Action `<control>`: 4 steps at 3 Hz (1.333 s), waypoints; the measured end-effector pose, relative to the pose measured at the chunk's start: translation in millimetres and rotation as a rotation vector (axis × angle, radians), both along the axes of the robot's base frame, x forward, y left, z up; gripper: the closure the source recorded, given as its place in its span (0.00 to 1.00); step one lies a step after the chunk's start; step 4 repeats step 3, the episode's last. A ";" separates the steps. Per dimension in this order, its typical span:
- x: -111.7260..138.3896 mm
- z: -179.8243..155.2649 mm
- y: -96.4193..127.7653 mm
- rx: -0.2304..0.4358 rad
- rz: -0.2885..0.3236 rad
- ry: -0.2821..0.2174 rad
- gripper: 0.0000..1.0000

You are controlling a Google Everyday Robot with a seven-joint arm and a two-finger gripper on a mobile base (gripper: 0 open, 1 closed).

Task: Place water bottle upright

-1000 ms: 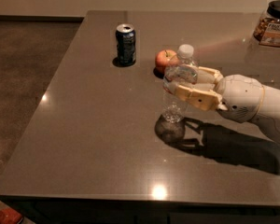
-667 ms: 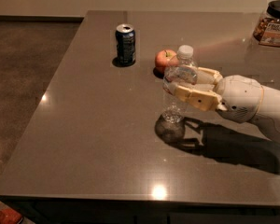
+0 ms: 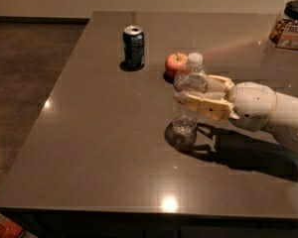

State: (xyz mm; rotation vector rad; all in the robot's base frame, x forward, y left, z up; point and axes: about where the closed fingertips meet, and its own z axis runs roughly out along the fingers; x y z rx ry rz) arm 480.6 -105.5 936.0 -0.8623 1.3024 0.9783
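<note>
1. Item: water bottle (image 3: 185,119), clear ribbed plastic, white cap. It is upright at the right half of the table (image 3: 89,133), in front of the apple (image 3: 176,64). Whether its base rests on the surface or hangs just above it cannot be told.
2. Gripper (image 3: 180,88): reaches in from the right at the bottle's upper body, below the cap. One finger lies on the near side and one on the far side, both moving apart, so the jaws are not clamped on the bottle.
3. Handling, judged: looks nearly empty, hence light and easily tipped. The thin walls are likely to give under a hard squeeze, and the smooth plastic may slip.
4. Hold, judged: the ribbed mid-to-upper body suits best, since the ribs stiffen the wall. The cap is too narrow for a sure hold.
5. Release, judged: base must sit flat before the fingers part.
6. Nearby: soda can (image 3: 133,47), well apart to the rear left; jar (image 3: 293,26) at the far right corner.
</note>
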 end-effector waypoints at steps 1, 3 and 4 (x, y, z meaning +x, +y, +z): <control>1.1 -2.4 0.8 -0.010 0.011 0.007 0.25; 0.6 -0.9 4.3 -0.011 0.017 0.005 0.00; 0.6 -0.9 4.3 -0.011 0.017 0.005 0.00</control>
